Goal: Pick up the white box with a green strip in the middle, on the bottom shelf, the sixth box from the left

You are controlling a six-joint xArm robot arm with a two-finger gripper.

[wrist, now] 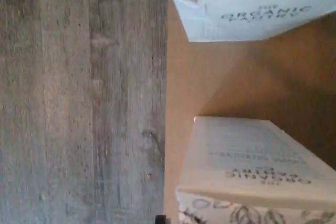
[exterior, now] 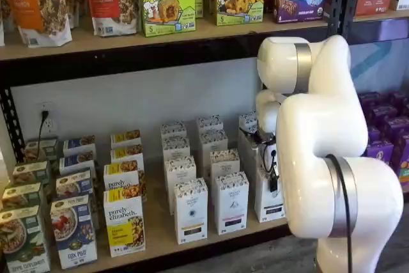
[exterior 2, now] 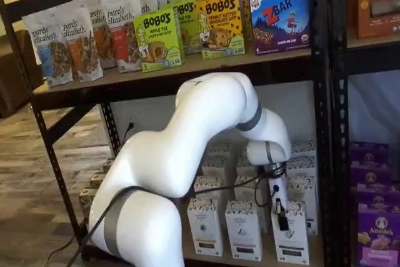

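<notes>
A: Going left to right along the bottom shelf (exterior: 163, 242), what stands there?

B: Green cereal boxes (exterior: 22, 238) at the far left, then blue boxes, then yellow-and-white boxes (exterior: 124, 225), then rows of tall white cartons (exterior: 190, 210) with speckled tops and black labels.

A: And the white box (exterior 2: 290, 232)?

B: It stands upright at the front of the shelf, at the right end of the white rows, just beside a similar carton on its left. In a shelf view the robot arm (exterior: 319, 132) covers part of it, but its front with the black label (exterior: 270, 211) shows.

A: Where is the tool (exterior 2: 282, 214)?

B: It hangs from the wrist right in front of the upper part of that white box, with a cable looping beside it. In both shelf views I see a dark finger side-on, so I cannot tell whether the tool is open, closed or gripping the box.

A: What does the wrist view give?

B: Grey wood floor (wrist: 79, 98), the pale shelf board, and two white cartons, one reading "ORGANIC" (wrist: 262, 13), well apart with bare board between them.
</notes>
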